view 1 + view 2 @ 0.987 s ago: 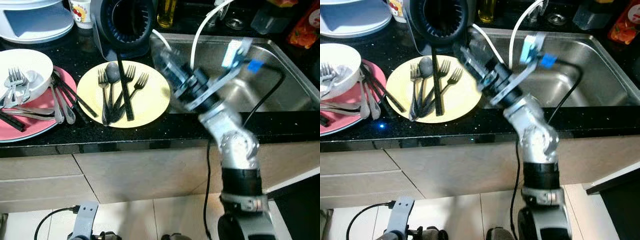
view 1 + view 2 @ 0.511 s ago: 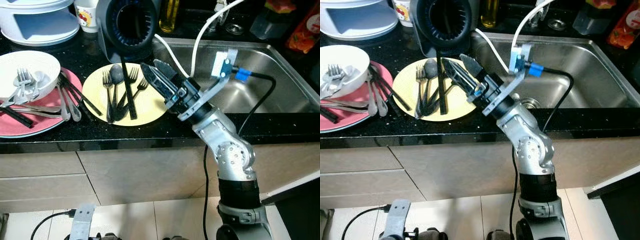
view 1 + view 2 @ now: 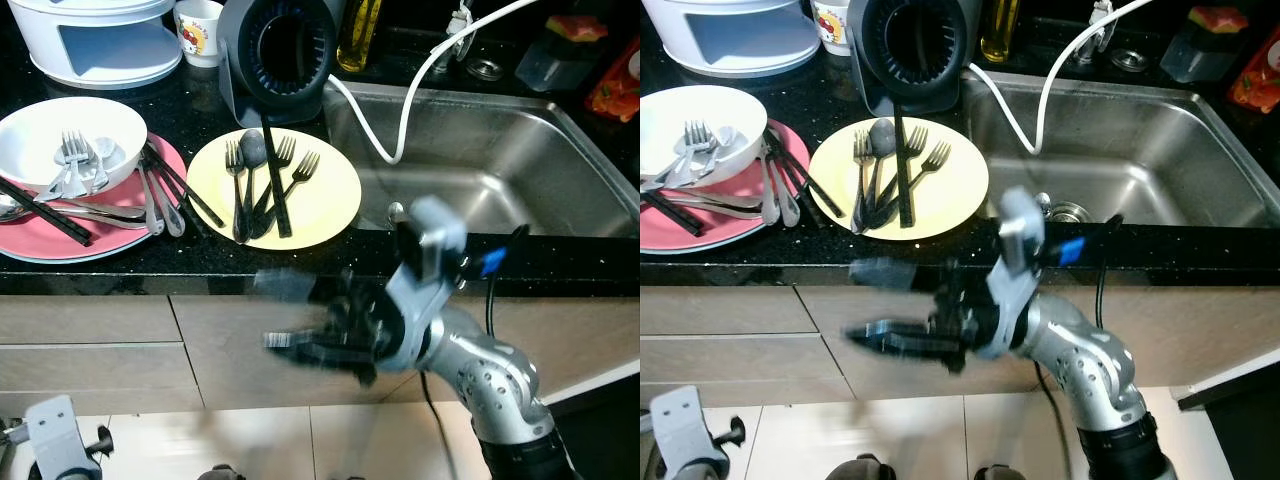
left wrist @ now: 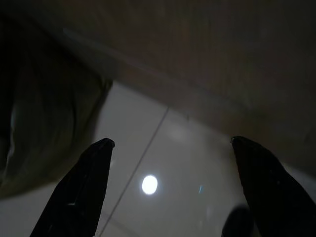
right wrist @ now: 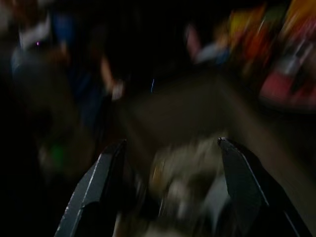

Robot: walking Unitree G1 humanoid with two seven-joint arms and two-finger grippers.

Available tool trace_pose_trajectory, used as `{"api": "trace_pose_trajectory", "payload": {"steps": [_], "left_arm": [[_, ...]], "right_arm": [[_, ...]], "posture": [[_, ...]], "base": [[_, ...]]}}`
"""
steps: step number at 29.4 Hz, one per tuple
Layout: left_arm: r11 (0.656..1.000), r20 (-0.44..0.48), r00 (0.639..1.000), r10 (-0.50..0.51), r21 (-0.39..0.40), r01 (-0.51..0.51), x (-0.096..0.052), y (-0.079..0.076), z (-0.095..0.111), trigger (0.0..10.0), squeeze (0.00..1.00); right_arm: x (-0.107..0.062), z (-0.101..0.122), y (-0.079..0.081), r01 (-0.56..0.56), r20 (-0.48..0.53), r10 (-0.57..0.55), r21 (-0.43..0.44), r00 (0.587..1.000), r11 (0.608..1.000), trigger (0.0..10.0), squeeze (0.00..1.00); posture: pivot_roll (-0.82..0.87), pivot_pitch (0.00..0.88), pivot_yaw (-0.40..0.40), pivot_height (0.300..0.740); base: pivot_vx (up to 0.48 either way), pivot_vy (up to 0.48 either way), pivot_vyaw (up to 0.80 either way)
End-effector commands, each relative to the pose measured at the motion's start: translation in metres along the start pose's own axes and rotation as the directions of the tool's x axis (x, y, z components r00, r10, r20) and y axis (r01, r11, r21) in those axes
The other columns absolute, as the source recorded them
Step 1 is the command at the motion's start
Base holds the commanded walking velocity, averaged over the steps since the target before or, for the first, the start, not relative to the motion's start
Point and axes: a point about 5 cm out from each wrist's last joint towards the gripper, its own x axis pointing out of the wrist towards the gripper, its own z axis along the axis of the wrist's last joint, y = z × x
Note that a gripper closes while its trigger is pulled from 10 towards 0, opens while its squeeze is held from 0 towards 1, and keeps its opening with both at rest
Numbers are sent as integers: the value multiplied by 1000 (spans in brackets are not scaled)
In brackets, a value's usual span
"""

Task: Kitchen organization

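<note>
Right wrist view looks past two black fingers (image 5: 98, 187) held well apart with nothing between them; what lies beyond is too smeared to read. From the head, the right gripper (image 3: 290, 315) is a motion blur below the counter edge, in front of the drawer fronts (image 3: 90, 320), its jaws spread and empty. The left gripper (image 4: 173, 197) is moving over the pale floor (image 4: 163, 148), its fingers also wide apart and empty.

Up from the right gripper, at about 12 o'clock, the yellow plate (image 3: 335, 195) sits on the black counter (image 3: 190, 110) and carries the black forks (image 3: 235, 185), a spoon (image 3: 252, 150) and one chopstick (image 3: 275, 180) laid lengthwise. At 10 o'clock the pink plate (image 3: 30, 245) holds silver cutlery (image 3: 150, 205) and more chopsticks, with a white bowl (image 3: 30, 125) of forks resting on it. At 1 o'clock is the steel sink (image 3: 480, 150); a black holder (image 3: 285, 50) stands at 12, just behind the yellow plate.

I judge the cutlery light, stiff and slick, and lying flat on glazed plates it gives little to get under. The better hold is across a handle's middle, pinching its narrow sides, one piece at a time; overlapping forks may drag neighbours along. The plates and bowl are breakable, so downward pressure should be slight.
</note>
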Motion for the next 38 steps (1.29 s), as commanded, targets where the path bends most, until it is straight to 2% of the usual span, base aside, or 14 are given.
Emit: {"api": "trace_pose_trajectory", "payload": {"steps": [1,5,8,9,11,13,14,19,22,23,26,32,35,38], "left_arm": [[1000,45,999,20,-24,-19,-1,5,5,10000,0],[1000,177,984,-13,-16,16,1,-1,26,10000,0],[1000,226,974,-23,-8,25,-1,-3,34,10000,0],[999,275,961,-37,-2,39,-4,-7,42,10000,0],[999,292,956,-44,-2,47,-5,-8,45,10000,0],[997,317,946,-73,11,73,-9,-14,48,10000,0],[997,317,946,-73,11,73,-9,-14,48,10000,0],[977,370,904,-213,89,194,-23,-35,58,10000,0],[972,404,884,-235,107,209,-28,-40,65,10000,0],[972,418,877,-236,109,209,-31,-41,68,10000,0],[990,442,888,-129,11,138,-40,-36,77,10000,0],[998,482,876,-1,-54,31,-50,-26,90,10000,0],[990,529,841,113,-129,-52,-70,-18,113,10000,0],[978,504,846,173,-190,-87,-76,-14,113,10000,0]], "right_arm": [[-5,-15,0,7,-90,-7,7,996,1000,10000,0],[-22,-49,-4,60,-325,-45,38,945,997,10000,0],[-30,-62,-6,96,-406,-67,52,911,994,10000,0],[-42,-81,-12,166,-507,-120,47,853,985,10000,0],[-47,-88,-13,189,-542,-136,43,829,981,10000,0],[-61,-105,-21,278,-629,-210,10,748,960,10000,0],[-61,-105,-21,278,-629,-210,10,748,960,10000,0],[-105,-154,-30,483,-792,-338,-62,509,873,10000,0],[-118,-164,-31,536,-821,-379,-107,428,837,10000,0],[-126,-171,-32,563,-835,-404,-142,374,814,10000,0],[-144,-186,-30,606,-862,-437,-210,256,767,10000,0],[-158,-202,-21,646,-886,-437,-243,156,724,10000,0],[-176,-218,-10,675,-888,-460,-351,-20,649,10000,0],[-181,-223,-5,668,-887,-457,-384,-73,638,10000,0]], "posture": [[162,117,-80,740],[169,124,-80,740],[171,126,-81,740],[177,132,-80,740],[177,132,-80,740],[175,134,-78,740],[175,134,-78,740],[174,139,-80,740],[176,139,-82,740],[175,142,-81,740],[176,143,-85,740],[186,148,-98,740],[209,158,-118,740],[222,163,-123,740]], "base": [[0,0,0],[0,0,0],[0,0,0],[0,0,0],[0,0,0],[0,0,0],[0,0,0],[0,0,0],[0,0,0],[0,0,0],[0,0,0],[0,0,0],[0,0,0],[0,0,0]]}}
